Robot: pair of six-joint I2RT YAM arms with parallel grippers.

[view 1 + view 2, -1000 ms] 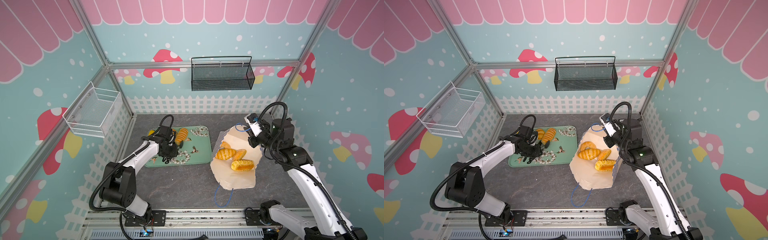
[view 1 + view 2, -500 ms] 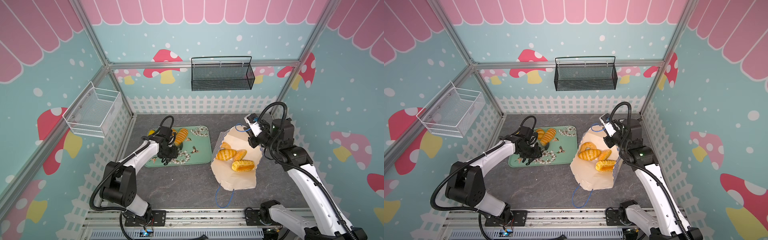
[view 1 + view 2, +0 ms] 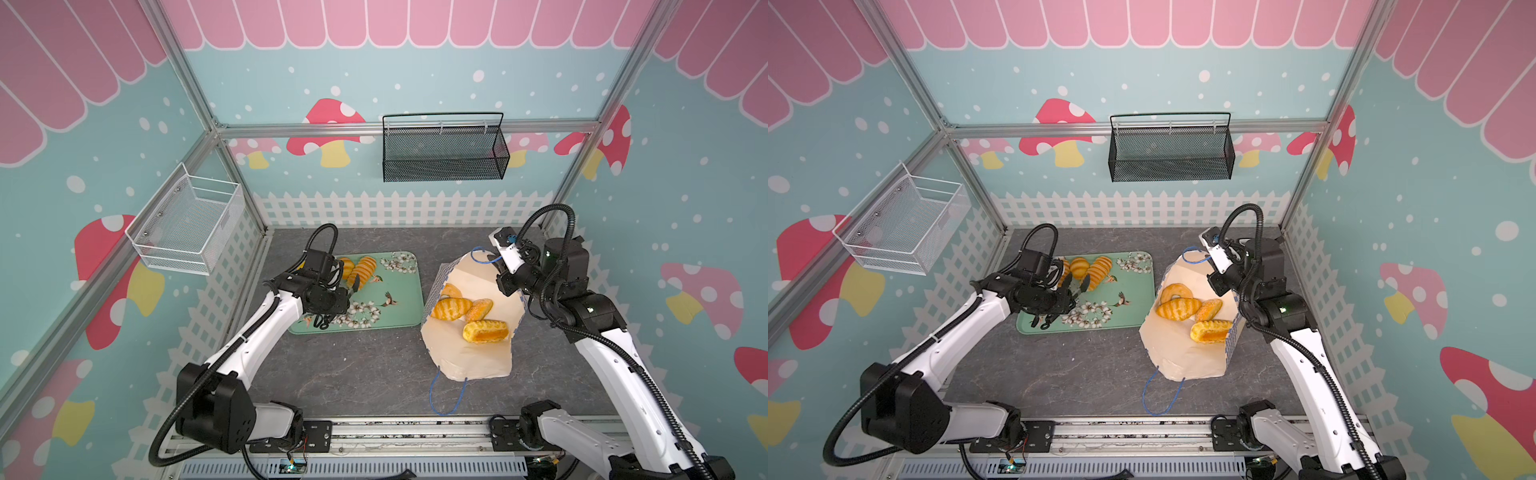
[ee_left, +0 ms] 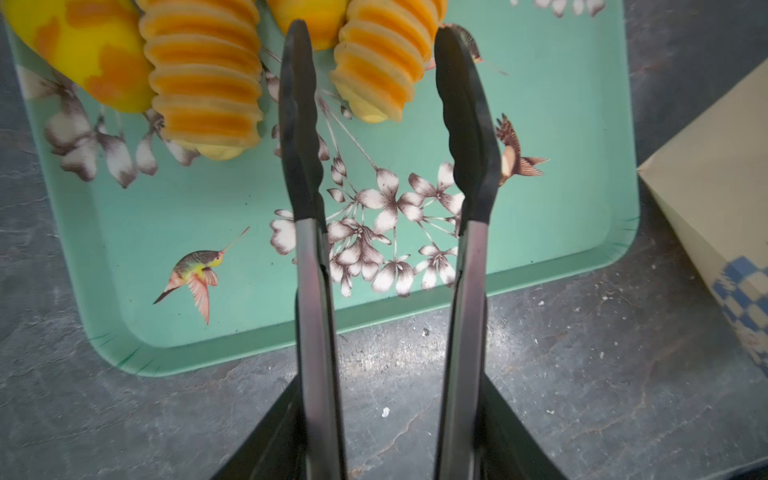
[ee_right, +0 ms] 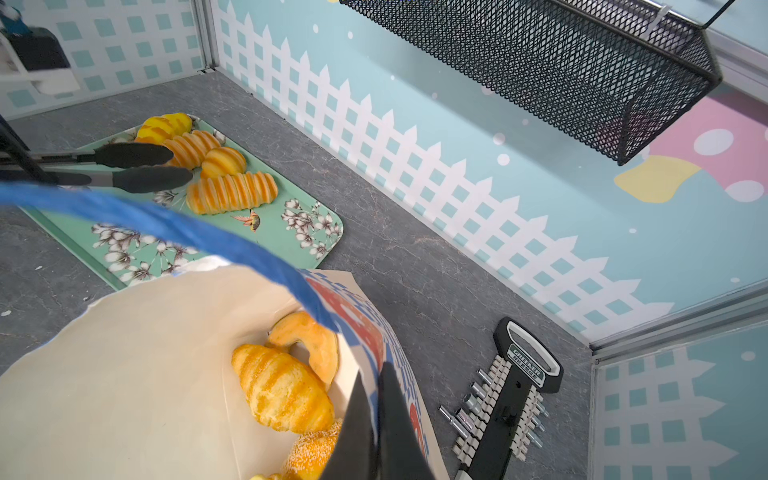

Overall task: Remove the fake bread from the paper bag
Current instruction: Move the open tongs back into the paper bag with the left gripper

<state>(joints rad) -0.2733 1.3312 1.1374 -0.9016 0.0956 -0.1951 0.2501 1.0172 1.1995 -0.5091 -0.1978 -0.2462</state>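
Observation:
The paper bag (image 3: 465, 357) (image 3: 1183, 361) stands open at the right. Fake bread inside it: a croissant (image 3: 451, 308) (image 5: 282, 386), a ring bagel (image 3: 1175, 291), a sugared bun (image 3: 480, 308) and a roll (image 3: 485, 331). More fake bread, among it ridged rolls (image 4: 203, 75) (image 3: 365, 268), lies on the green tray (image 3: 399, 307). My left gripper (image 4: 384, 436) (image 3: 332, 301) holds the tongs (image 4: 382, 104), whose tips stand apart and empty just short of the ridged rolls. My right gripper (image 5: 376, 415) (image 3: 509, 286) is shut on the bag's rim.
A socket rack (image 5: 507, 399) lies behind the bag by the fence. A black mesh basket (image 3: 442, 153) hangs on the back wall, a white wire basket (image 3: 189, 226) on the left wall. A blue cord handle (image 3: 446, 399) trails toward the front rail.
The tongs in my left gripper have spread a little and drawn slightly back from the ridged roll on the tray. The right arm and the bag have not moved.

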